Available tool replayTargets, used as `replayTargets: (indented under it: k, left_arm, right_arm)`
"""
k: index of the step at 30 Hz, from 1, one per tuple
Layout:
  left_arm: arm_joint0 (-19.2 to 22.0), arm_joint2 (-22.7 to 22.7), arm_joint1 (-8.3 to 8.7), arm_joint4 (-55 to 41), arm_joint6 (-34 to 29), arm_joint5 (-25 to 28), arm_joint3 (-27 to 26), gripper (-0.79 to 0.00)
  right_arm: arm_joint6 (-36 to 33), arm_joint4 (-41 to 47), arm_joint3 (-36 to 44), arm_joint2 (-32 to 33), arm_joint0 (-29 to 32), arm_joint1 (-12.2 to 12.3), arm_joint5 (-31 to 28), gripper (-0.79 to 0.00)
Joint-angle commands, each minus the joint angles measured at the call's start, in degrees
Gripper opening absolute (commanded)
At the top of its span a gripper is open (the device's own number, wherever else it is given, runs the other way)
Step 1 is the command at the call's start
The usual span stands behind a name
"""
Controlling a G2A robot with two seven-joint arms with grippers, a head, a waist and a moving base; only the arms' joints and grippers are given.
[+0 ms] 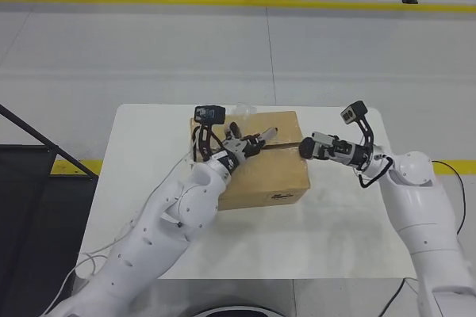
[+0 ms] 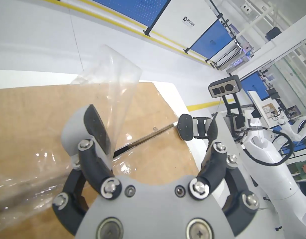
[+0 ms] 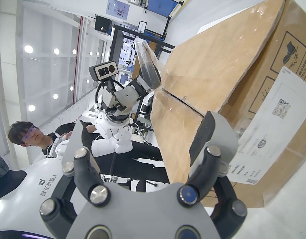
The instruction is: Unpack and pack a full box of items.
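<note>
The brown cardboard box (image 1: 274,174) is sitting shut on the white counter (image 1: 143,158). Over its top seam the left claw (image 1: 246,145) is gaping, a clear tape strip (image 2: 113,75) clinging to it. The right claw (image 1: 305,148) is gaping at the seam's end. The sticky strip could be dragging back onto the flaps.

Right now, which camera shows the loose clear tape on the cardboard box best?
The left wrist view: the clear tape curls up large off the cardboard box, against a finger of the left hand. The top view shows a faint scrap; the right wrist view shows it clinging to that far finger.
</note>
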State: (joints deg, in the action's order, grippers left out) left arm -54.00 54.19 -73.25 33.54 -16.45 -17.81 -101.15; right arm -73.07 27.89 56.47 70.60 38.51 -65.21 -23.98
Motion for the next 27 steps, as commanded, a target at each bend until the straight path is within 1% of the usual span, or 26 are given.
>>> replayTargets:
  k: [1,10,14,18,21,22,25,27]
  left_arm:
    - [0.2,-0.5,-0.14,1.1,-0.8,-0.3,0.1,0.0]
    - [1.3,-2.7,-0.85,8.0,-3.1,-2.2,-0.1,0.0]
    - [1.2,-2.8,-1.24,8.3,-3.2,-2.4,-0.3,0.0]
    - [0.6,-2.0,-1.66,7.2,-1.3,-2.3,-1.5,0.0]
    - [-0.5,0.5,-1.87,3.1,0.5,-1.7,-3.9,0.0]
    - [-1.1,1.8,-1.93,0.3,0.7,-1.2,-5.0,0.0]
    - [-3.2,7.4,-1.8,-8.7,0.3,0.6,-8.4,0.0]
    - [-5.2,12.1,-1.45,-15.5,-2.3,2.7,-10.1,0.0]
  right_arm:
    - [-0.1,0.2,0.0,0.0,0.1,0.0,-0.1,0.0]
    - [0.1,1.9,0.2,1.0,1.1,0.4,-1.7,0.0]
    - [0.3,2.8,0.7,1.9,1.9,0.6,-2.6,0.0]
    - [0.4,3.3,1.5,2.6,2.7,0.9,-3.3,0.0]
    - [0.4,3.6,2.6,3.3,3.5,1.1,-5.4,0.0]
    - [0.3,3.6,3.1,3.6,3.8,1.2,-6.3,0.0]
    - [0.6,3.2,5.1,4.2,5.0,1.5,-7.9,0.0]
    - [1.1,2.7,6.2,4.8,5.9,1.8,-8.3,0.0]
